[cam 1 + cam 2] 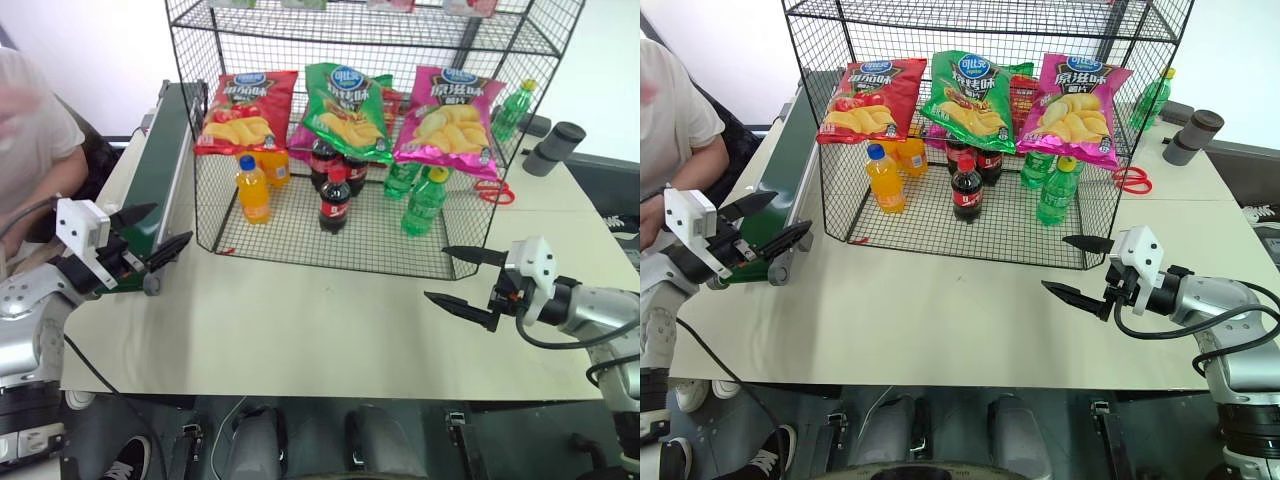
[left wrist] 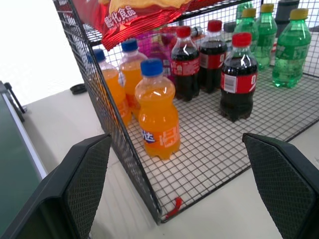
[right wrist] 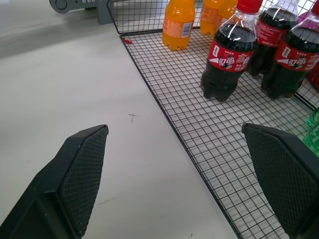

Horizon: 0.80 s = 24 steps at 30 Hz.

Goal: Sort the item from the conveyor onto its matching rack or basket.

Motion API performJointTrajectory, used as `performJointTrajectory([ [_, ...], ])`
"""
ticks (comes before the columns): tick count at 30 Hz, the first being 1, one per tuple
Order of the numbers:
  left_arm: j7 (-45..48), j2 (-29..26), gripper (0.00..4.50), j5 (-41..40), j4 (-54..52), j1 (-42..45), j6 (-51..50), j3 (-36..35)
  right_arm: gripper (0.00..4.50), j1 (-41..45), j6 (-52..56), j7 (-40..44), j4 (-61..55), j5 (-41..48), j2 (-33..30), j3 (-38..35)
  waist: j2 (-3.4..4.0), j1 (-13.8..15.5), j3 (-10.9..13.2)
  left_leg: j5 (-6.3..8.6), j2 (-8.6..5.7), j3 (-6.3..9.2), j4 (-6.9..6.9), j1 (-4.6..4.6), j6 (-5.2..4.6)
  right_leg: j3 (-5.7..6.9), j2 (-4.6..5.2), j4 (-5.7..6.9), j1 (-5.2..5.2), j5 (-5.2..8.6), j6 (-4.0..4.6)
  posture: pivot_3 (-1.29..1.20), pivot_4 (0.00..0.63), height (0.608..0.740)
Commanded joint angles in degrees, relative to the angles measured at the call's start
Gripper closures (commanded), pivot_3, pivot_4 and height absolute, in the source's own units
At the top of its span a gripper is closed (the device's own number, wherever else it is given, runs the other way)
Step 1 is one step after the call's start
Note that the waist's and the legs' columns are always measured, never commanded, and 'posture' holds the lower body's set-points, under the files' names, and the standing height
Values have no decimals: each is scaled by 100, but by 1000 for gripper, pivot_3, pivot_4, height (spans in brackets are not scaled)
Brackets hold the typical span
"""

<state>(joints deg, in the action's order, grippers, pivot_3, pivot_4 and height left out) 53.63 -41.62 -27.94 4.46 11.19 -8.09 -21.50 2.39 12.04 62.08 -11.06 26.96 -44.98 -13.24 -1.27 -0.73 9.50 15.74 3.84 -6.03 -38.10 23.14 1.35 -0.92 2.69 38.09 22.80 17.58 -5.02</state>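
The green bag [image 1: 348,112] already hangs on the front of the rack [image 1: 300,235], between a red bag [image 1: 245,110] and a pink bag [image 1: 450,118], so each flavour seems to have its own place in the row. Under the bags, bottles stand on the rack floor in groups by kind: orange ones [image 1: 252,190], cola ones [image 1: 334,200] and green ones [image 1: 424,203]. The conveyor [image 1: 160,170] runs along the left side of the rack, and as far as the view allows, its belt carries nothing.

Both end effectors are wide and hold nothing. The left end effector [image 1: 148,240] hovers at the near end of the conveyor, probably to wait for an item. The right end effector [image 1: 462,280] hovers over the surface [image 1: 300,330], just in front of the rack. A person sits beyond the conveyor.
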Motion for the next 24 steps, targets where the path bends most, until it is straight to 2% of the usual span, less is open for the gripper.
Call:
performJointTrajectory([
  [1, 1, -20, 0, -44, -204, 41, 75, -47, 18, 48, -72, -29, -109, 2, -34, -48, 0, 0, 0, 0, 0, 1, 0, 0, 0, 0, 0, 0, 0, 0, 0, 0, 150, 740],
  [24, -44, 73, 0, -38, -496, -248, -43, 71, 18, 181, -114, -14, 2, -111, -9, 88, 0, -3, 0, 0, 0, 0, -1, -1, 0, 0, 0, 1, 0, 0, 0, 0, 150, 740],
])
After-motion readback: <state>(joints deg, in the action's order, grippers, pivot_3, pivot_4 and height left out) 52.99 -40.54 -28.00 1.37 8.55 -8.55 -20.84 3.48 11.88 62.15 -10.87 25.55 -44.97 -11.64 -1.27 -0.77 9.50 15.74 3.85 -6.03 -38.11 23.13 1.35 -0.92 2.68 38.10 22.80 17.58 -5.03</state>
